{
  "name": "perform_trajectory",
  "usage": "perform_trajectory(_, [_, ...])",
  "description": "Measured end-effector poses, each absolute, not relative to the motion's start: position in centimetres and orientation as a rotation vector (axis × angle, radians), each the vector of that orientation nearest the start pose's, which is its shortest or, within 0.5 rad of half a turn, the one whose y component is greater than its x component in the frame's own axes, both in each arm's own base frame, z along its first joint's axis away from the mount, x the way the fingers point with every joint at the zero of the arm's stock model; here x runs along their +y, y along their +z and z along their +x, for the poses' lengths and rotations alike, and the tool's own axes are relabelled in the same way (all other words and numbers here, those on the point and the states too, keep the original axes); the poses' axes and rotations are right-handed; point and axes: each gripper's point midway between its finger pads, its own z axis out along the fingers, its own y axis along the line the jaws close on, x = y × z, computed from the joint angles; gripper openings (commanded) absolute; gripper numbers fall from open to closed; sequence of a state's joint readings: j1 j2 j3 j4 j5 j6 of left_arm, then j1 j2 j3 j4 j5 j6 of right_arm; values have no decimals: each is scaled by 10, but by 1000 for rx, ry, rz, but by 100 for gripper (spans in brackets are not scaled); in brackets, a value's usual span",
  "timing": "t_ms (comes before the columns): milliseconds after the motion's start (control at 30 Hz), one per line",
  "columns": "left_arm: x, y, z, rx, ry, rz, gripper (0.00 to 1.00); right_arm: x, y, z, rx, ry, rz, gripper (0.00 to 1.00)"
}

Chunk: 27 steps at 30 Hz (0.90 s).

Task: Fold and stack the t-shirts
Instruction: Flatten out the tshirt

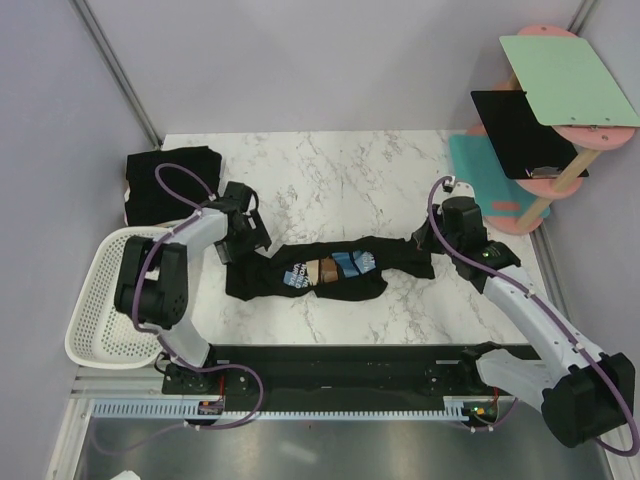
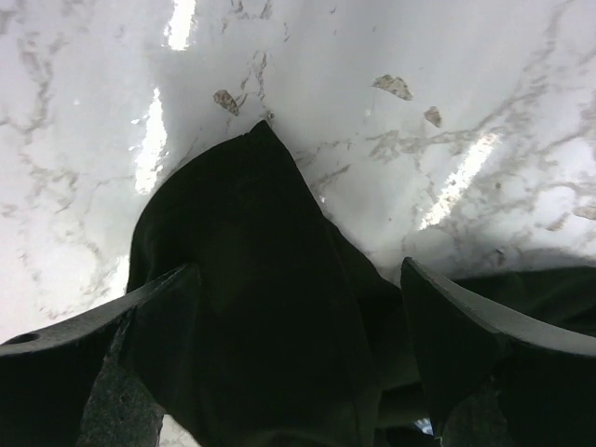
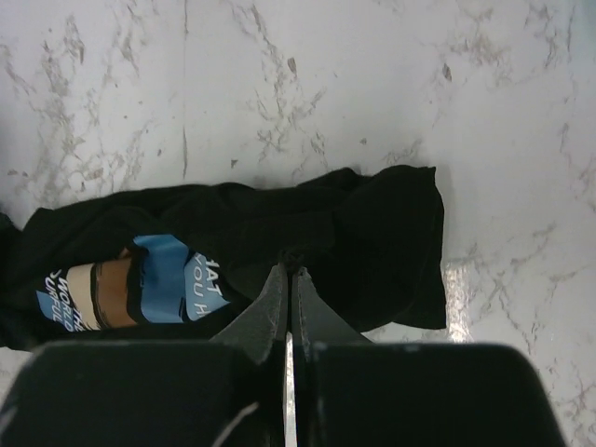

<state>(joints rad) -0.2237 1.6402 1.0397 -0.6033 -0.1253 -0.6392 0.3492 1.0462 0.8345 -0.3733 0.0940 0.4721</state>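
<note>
T-shirt (image 2: 251,279) cut off at left wrist view's lower edge; chest print (image 1: 335,268) lettering partly legible in right wrist view.

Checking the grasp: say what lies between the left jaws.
Black cloth of the printed t-shirt, inside the open left gripper; left wrist view shows it.

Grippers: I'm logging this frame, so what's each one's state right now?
Left gripper: open, straddling a corner of the printed shirt.
Right gripper: closed, pinching the same shirt's other end.

t-shirt (image 1: 330,272): black, blue-brown-white print | table (image 1: 340,180): white, grey-veined marble
</note>
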Motion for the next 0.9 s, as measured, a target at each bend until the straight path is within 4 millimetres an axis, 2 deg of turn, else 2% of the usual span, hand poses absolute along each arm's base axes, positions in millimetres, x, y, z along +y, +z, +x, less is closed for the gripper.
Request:
perform_trajectory(33, [-77, 33, 324, 2717, -48, -602, 92, 114, 172, 303, 2194, 371, 190, 0])
perform_trajectory(100, [-77, 17, 323, 2764, -20, -604, 77, 114, 163, 298, 2222, 371, 190, 0])
perform_trajectory(133, [-79, 18, 327, 2764, -27, -606, 69, 114, 162, 297, 2227, 374, 191, 0])
perform_trajectory(167, [-82, 19, 331, 2755, -46, -605, 36, 114, 161, 295, 2230, 376, 192, 0])
perform_trajectory(200, [-82, 18, 334, 2755, -44, -602, 15, 115, 161, 295, 2230, 380, 193, 0])
perform_trajectory(233, [-83, 17, 336, 2755, -45, -606, 2, 115, 162, 295, 2230, 384, 192, 0])
perform_trajectory(400, [-86, 19, 350, 2742, -58, -600, 2, 115, 159, 295, 2232, 383, 192, 0])
perform_trajectory(500, [-88, 31, 366, 2716, -67, -598, 2, 114, 154, 299, 2241, 366, 198, 0])
perform_trajectory(567, [-89, 51, 383, 2668, -78, -595, 2, 115, 149, 304, 2249, 352, 203, 0])
perform_trajectory(667, [-90, 95, 415, 2541, -113, -590, 2, 113, 140, 308, 2264, 326, 212, 0])
perform_trajectory(700, [-89, 108, 420, 2504, -119, -589, 2, 112, 139, 309, 2266, 319, 214, 0])
perform_trajectory(800, [-81, 153, 415, 2395, -138, -588, 2, 111, 142, 311, 2257, 312, 217, 0])
perform_trajectory(900, [-75, 188, 394, 2307, -175, -584, 2, 111, 148, 315, 2233, 310, 222, 0])
